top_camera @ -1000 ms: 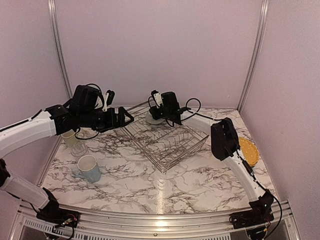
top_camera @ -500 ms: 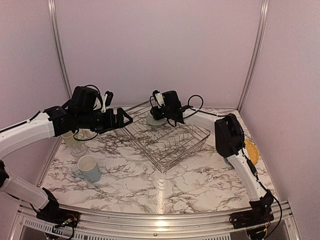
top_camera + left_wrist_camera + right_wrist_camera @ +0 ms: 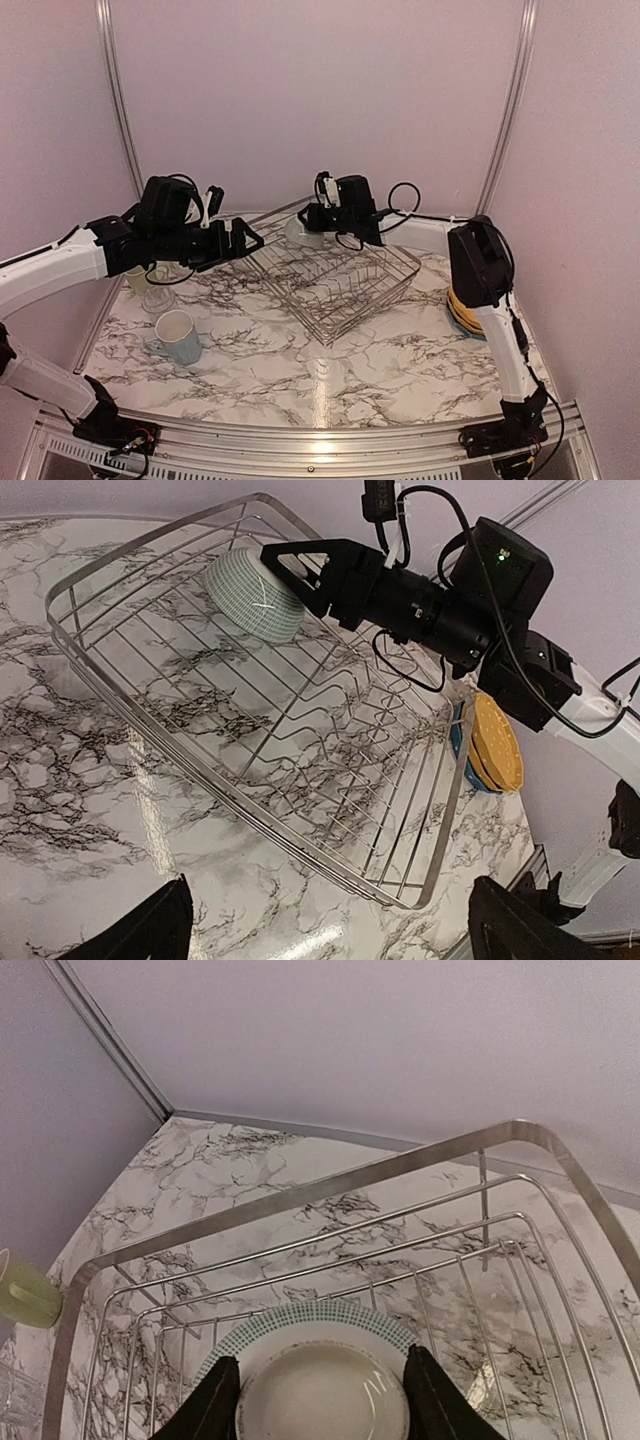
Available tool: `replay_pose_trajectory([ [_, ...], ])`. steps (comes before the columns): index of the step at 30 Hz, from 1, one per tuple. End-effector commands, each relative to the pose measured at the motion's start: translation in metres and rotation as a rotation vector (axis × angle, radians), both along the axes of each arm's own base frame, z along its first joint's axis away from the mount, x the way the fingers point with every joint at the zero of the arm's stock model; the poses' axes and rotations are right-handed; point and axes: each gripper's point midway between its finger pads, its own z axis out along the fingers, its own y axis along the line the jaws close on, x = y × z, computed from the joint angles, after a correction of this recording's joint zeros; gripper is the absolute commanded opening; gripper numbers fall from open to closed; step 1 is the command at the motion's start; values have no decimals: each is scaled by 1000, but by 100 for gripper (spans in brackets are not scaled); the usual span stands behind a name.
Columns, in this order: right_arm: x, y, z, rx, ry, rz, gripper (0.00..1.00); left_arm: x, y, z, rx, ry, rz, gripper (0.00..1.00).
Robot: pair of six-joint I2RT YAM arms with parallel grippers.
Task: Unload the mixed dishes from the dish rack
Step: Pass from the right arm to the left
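The dish rack [image 3: 340, 280] is a silver wire basket in the middle of the table. My right gripper [image 3: 312, 222] is shut on the pale green bowl [image 3: 298, 235] at the rack's far-left corner. In the right wrist view the bowl [image 3: 325, 1375] sits between my two black fingers [image 3: 215, 1405]. The left wrist view shows the bowl [image 3: 250, 592] tilted just inside the rack's rim [image 3: 150, 750]. My left gripper [image 3: 245, 240] is open and empty beside the rack's left corner. The rest of the rack holds no dishes.
A light blue mug [image 3: 178, 337] lies at the front left. A pale green cup [image 3: 138, 277] and a clear glass [image 3: 157, 298] stand behind it. Yellow-orange plates on a blue plate [image 3: 462, 308] sit at the right, partly behind my right arm; they also show in the left wrist view [image 3: 495, 742].
My right gripper has moved slightly right and up with the bowl in it, and its elbow has swung right over the plates. The left arm has hardly moved.
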Motion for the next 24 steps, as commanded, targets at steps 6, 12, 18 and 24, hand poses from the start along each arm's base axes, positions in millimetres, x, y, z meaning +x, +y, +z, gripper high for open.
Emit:
replay_pose_trajectory([
  [6, -27, -6, 83, 396, -7, 93, 24, 2, -1, 12, -61, -20, 29, 98],
  [12, -42, -28, 95, 623, 88, 175, 24, 4, -16, 25, -156, -6, 7, 98],
  [18, -61, -35, 100, 712, 132, 221, 24, 12, -40, 37, -306, 30, -24, 98],
  [24, -84, -42, 108, 763, 136, 243, 24, 35, -72, 44, -475, 97, -40, 97],
])
